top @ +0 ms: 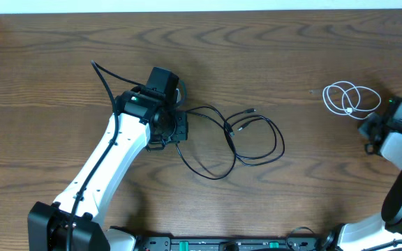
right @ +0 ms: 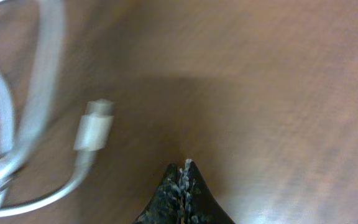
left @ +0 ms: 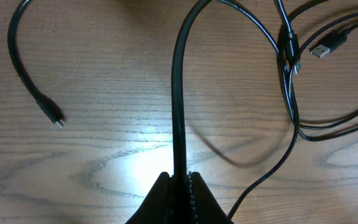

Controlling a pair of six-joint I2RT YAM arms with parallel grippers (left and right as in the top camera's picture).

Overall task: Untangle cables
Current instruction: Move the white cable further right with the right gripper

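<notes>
The left gripper [left: 180, 178] is clenched on a black cable [left: 179, 93], which runs straight up from between its fingertips and curves toward the tangle. Near the middle of the wooden table [top: 292, 49], the 2 black cables [top: 257, 143] lie crossed in loose loops. 1 end carries a USB plug [left: 328, 45], and a small plug [left: 55, 117] lies apart from it. The white cable [top: 351, 99] sits coiled near the table's right edge, just beside the right gripper [right: 183, 171]. That gripper's fingertips are pressed together on nothing, with the white plug [right: 94, 127] close by.
</notes>
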